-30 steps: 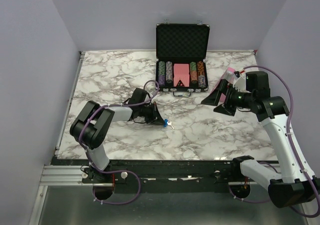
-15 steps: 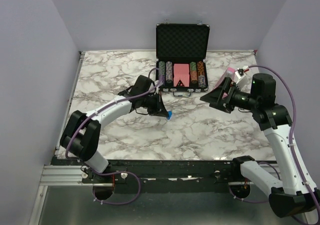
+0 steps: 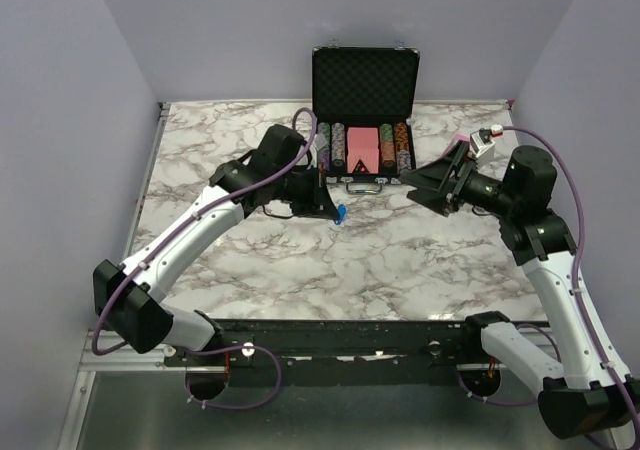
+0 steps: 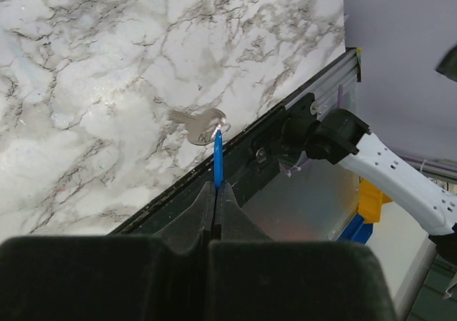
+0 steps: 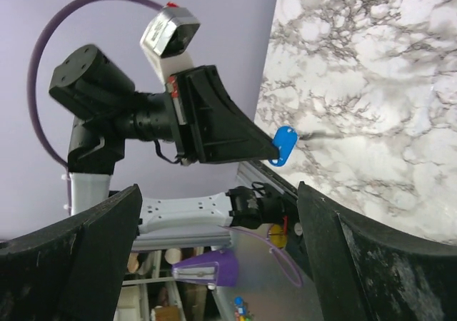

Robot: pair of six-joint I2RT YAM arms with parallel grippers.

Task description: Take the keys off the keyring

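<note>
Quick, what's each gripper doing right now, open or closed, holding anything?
Left gripper: closed, pinching the blue key head.
Right gripper: open, holding nothing.

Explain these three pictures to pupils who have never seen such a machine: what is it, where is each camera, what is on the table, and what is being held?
These are two robot arms bolted at the near edge of a marble table, each ending in a two-finger gripper. The wide picture looks down from above and behind them. The other two come from cameras on the wrists. At the back stands an open black case of poker chips. The left gripper is shut on a blue-headed key, held above the table. Its wrist view shows a silver key hanging from the blue one by a thin keyring. The right gripper is open and empty, facing the key.
</note>
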